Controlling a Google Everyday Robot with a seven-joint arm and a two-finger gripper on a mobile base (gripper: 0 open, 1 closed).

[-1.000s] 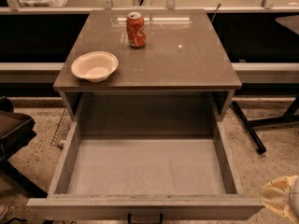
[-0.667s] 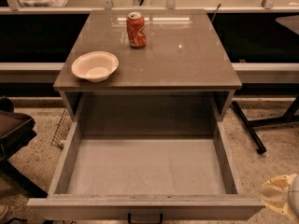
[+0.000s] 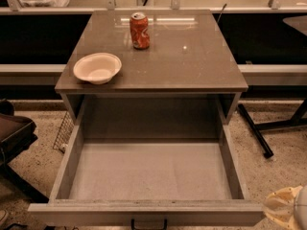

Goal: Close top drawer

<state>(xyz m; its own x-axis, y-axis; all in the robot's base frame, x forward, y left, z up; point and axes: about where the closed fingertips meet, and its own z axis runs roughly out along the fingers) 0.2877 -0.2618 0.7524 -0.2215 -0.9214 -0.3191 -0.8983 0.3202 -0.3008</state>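
Note:
The top drawer [image 3: 151, 171] is pulled far out of the grey cabinet toward me. Its pale grey inside is empty. Its flat front runs along the bottom edge of the view, with the small dark handle [image 3: 148, 223] at the centre. Only a pale cream part of my gripper [image 3: 288, 207] shows at the bottom right corner. It sits just right of the drawer front's right end and is not touching it.
On the cabinet top [image 3: 192, 66] stand a white bowl [image 3: 98, 67] at the front left and a red soda can [image 3: 139, 30] at the back. A dark chair [image 3: 14, 143] is at the left, a wire basket [image 3: 64, 133] is beside the cabinet, and black table legs [image 3: 256, 133] are at the right.

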